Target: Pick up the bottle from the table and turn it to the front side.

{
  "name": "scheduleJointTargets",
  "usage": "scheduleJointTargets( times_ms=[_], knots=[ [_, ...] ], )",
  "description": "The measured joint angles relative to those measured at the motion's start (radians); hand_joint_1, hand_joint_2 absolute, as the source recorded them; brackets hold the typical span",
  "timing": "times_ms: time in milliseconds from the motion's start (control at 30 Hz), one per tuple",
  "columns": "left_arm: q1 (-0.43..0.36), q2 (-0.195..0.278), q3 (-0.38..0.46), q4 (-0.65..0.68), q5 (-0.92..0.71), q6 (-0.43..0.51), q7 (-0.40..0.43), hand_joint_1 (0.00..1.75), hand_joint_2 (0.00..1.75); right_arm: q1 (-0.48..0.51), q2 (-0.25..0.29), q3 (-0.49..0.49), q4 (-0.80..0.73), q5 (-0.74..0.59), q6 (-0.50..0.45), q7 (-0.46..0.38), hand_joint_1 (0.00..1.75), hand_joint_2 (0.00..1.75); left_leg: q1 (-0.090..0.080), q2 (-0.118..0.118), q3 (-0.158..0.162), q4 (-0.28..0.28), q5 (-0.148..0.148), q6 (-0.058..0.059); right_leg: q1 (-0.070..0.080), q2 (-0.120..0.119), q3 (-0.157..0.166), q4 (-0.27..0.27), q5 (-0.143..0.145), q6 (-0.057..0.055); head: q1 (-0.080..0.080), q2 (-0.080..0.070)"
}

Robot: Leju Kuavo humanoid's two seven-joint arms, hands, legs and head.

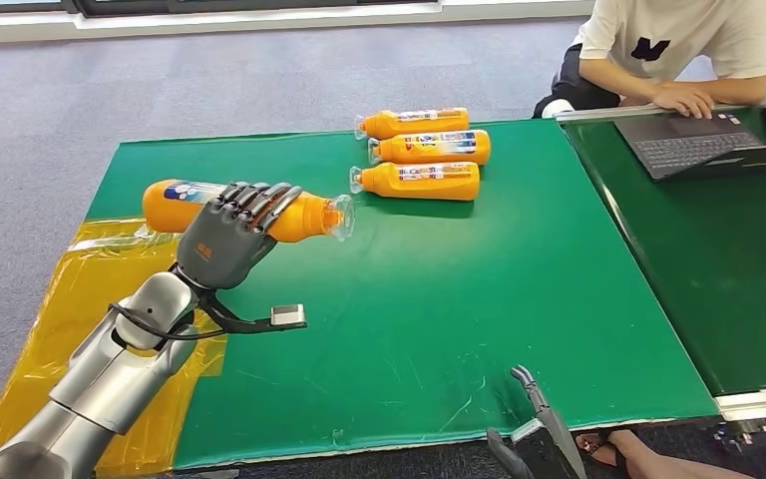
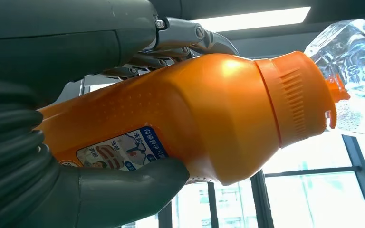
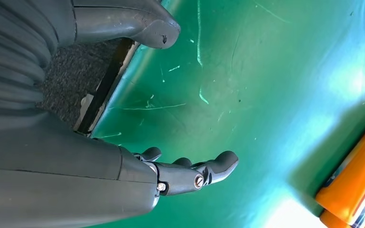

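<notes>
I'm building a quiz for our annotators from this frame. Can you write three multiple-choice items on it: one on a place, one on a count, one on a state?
1. Where is the laptop?
A. On the yellow sheet
B. On the far right, in front of the seated person
C. Beside the three lying bottles

2. How many orange bottles lie on the green table, held one aside?
A. Three
B. One
C. Five

3. What is the left hand doing?
A. Resting flat on the table
B. Pressing on the laptop
C. Gripping an orange bottle lying sideways

Answers:
1 B: the laptop sits at the right edge, with the person's hand on it.
2 A: the three bottles lie side by side at the far edge.
3 C: the fingers wrap the held bottle, its clear cap pointing right; the left wrist view shows the thumb under it.
</notes>
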Motion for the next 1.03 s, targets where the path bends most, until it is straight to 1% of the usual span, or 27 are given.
scheduleJointTargets(
  times_ms=[67,167,300,400,500,767,900,967,1033],
  knots=[
    [0.015,0.015,0.002,0.008,0.004,0.000,0.008,1.75,1.75,-0.001,-0.004,0.005,0.000,-0.007,-0.003,0.000,0.00,1.75,0.000,0.001,0.000,0.000,0.000,0.000,0.000,0.000,0.000,0.000,0.000,0.000,0.000,0.000],
    [0.059,0.050,0.016,0.022,0.006,0.013,0.028,1.75,1.75,-0.005,-0.013,0.016,0.000,-0.022,0.000,-0.002,0.00,1.75,0.000,0.004,0.001,-0.001,-0.001,0.000,0.000,0.003,0.000,0.000,0.000,0.000,0.000,0.000],
    [0.144,0.117,0.049,0.035,0.006,0.045,0.047,1.75,1.75,-0.018,-0.028,0.033,0.005,-0.047,0.005,-0.013,0.00,1.75,0.000,0.006,0.001,-0.001,-0.001,-0.001,0.001,0.005,0.000,0.000,-0.001,-0.001,0.000,0.000],
    [0.219,0.173,0.090,0.037,-0.001,0.059,0.057,1.75,1.75,-0.031,-0.038,0.047,0.012,-0.060,0.004,-0.016,0.00,1.75,0.000,0.008,0.002,-0.002,-0.002,-0.002,0.002,0.006,-0.001,0.000,-0.002,-0.002,0.000,0.000],
    [0.277,0.213,0.134,0.038,-0.010,0.061,0.063,1.75,1.75,-0.042,-0.045,0.061,0.020,-0.064,0.002,-0.016,0.00,1.75,0.000,0.007,0.002,-0.002,-0.002,-0.002,0.002,0.005,-0.001,0.000,-0.002,-0.003,0.000,0.000],
    [0.417,0.277,0.254,-0.007,-0.063,0.035,0.094,1.75,1.75,-0.075,-0.070,0.096,0.039,-0.095,0.000,-0.015,0.00,1.75,0.000,0.008,0.002,-0.002,-0.003,-0.002,0.003,0.005,-0.001,0.000,-0.002,-0.003,0.000,0.000],
    [0.497,0.321,0.327,-0.052,-0.069,0.006,0.103,1.75,1.75,-0.078,-0.081,0.107,0.041,-0.103,-0.001,-0.012,0.00,1.75,0.000,0.008,0.002,-0.002,-0.003,-0.004,0.003,0.006,-0.001,0.000,-0.003,-0.004,0.000,0.000],
    [0.539,0.331,0.367,-0.081,-0.071,-0.006,0.099,1.75,1.75,-0.078,-0.082,0.112,0.041,-0.100,0.000,-0.009,0.00,1.75,0.000,0.008,0.002,-0.002,-0.003,-0.004,0.003,0.005,-0.001,0.000,-0.003,-0.004,0.000,0.000],
    [0.569,0.332,0.392,-0.100,-0.076,-0.011,0.097,1.75,1.75,-0.080,-0.082,0.117,0.042,-0.096,0.002,-0.009,0.00,1.75,0.000,0.007,0.002,-0.002,-0.004,-0.004,0.003,0.005,-0.001,0.000,-0.004,-0.005,0.000,0.000]
  ],
)
